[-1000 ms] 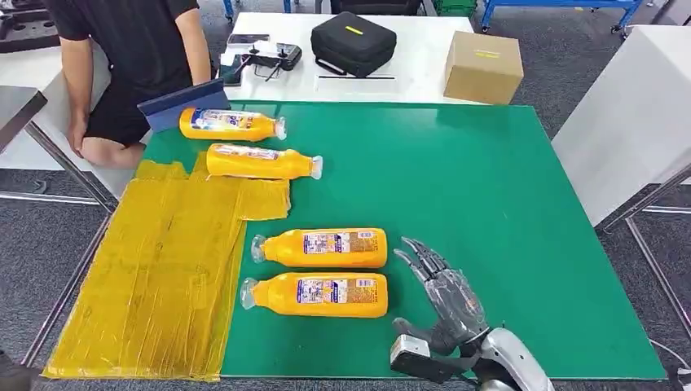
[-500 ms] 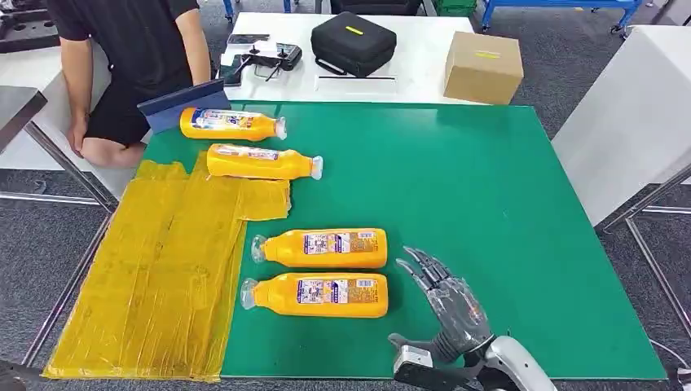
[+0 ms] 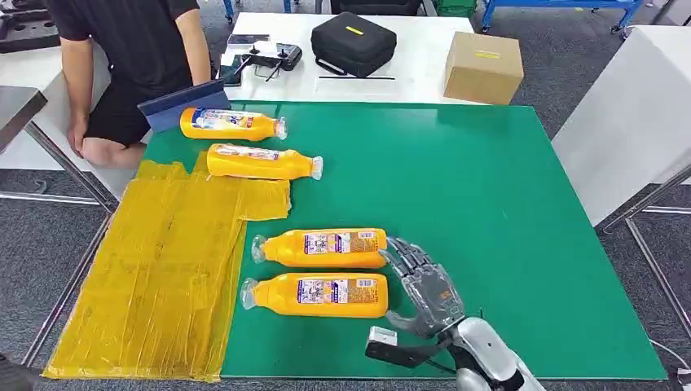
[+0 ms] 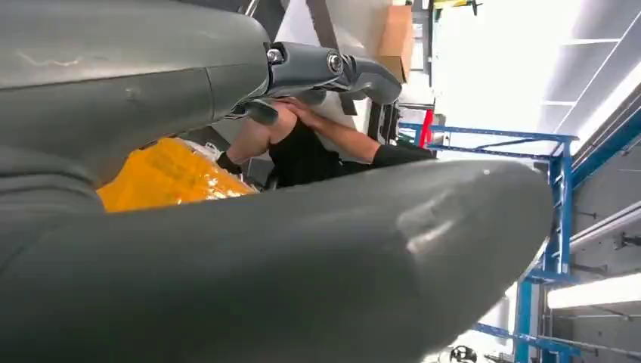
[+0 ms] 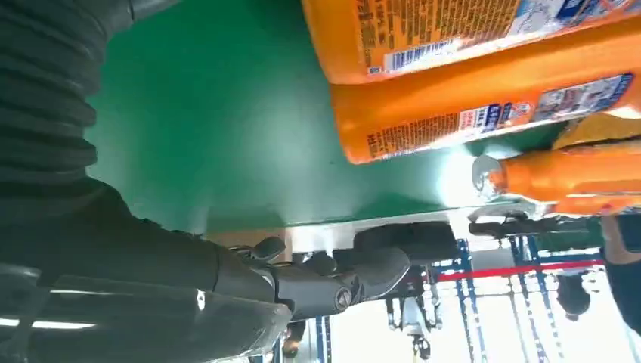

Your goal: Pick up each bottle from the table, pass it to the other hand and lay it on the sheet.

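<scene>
Several orange bottles lie on their sides on the green table (image 3: 489,204). The nearest bottle (image 3: 318,294) and the one behind it (image 3: 322,248) lie right of the yellow sheet (image 3: 155,277), caps toward it. Two more bottles (image 3: 232,124) (image 3: 262,161) lie at the far left, caps pointing right. My right hand (image 3: 420,289) is open, thumb spread, its fingertips close to the bases of the two near bottles. The right wrist view shows those two bottles (image 5: 453,30) (image 5: 484,106) just ahead. My left hand (image 4: 317,72) holds nothing, with the sheet (image 4: 166,174) beyond it.
A person in black (image 3: 130,49) sits at the table's far left corner beside a blue board (image 3: 183,104). Behind the table, a white table carries a black case (image 3: 353,42), a cardboard box (image 3: 483,67) and a controller (image 3: 265,57). Another white table (image 3: 635,114) stands right.
My right hand has moved left and forward, from open table toward the bases of the two near bottles. The bottles have not moved.
</scene>
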